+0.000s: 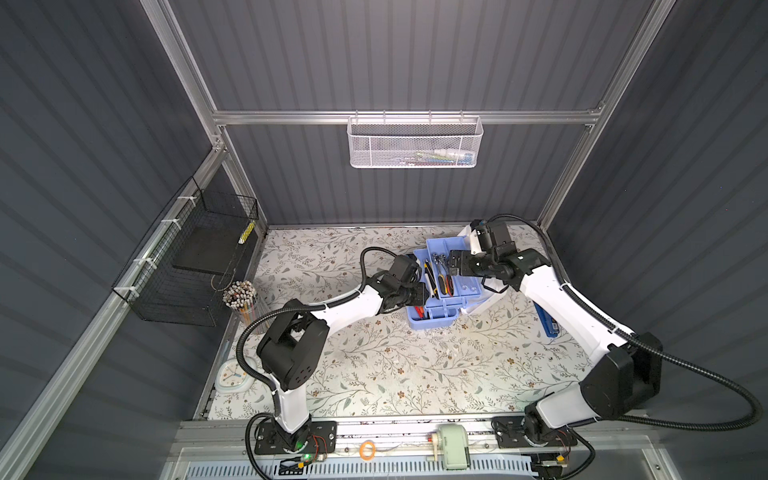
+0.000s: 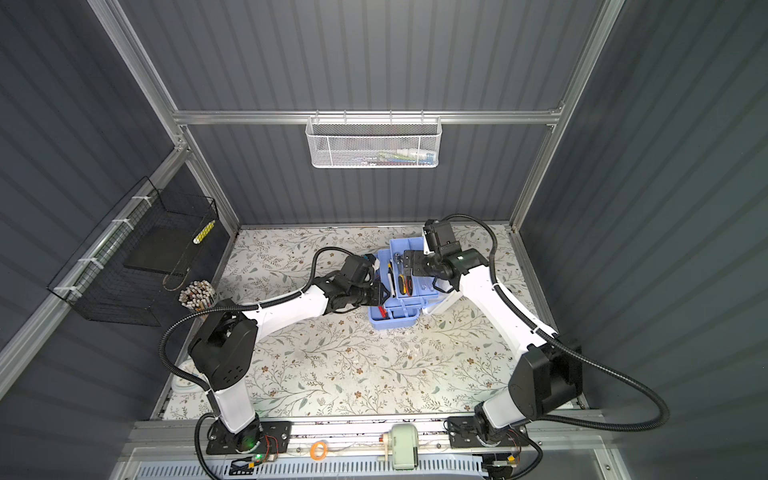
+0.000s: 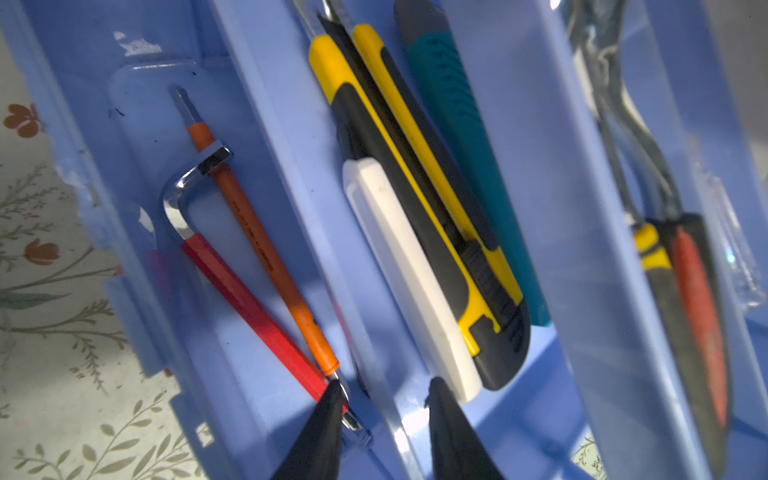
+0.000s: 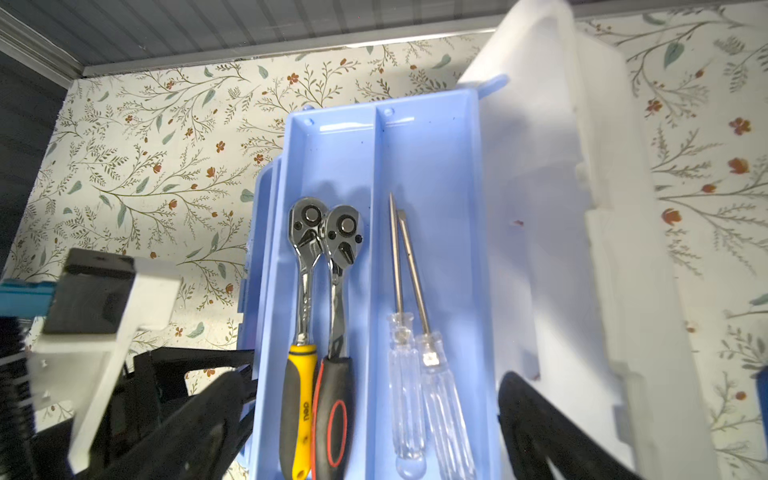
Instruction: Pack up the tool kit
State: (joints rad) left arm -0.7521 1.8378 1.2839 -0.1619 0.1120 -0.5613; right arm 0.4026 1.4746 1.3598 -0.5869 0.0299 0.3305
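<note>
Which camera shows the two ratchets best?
The right wrist view: both ratchets lie side by side, heads and handles sharp. The left wrist view shows them blurred; both top views show small glimpses.

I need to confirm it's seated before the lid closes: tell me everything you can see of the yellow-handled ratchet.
The yellow-handled ratchet has a chrome head and shank and a yellow and dark grey grip. It lies flat, lengthwise, in the light blue tray's compartment farther from the white lid, side by side against the black-and-red ratchet.
</note>
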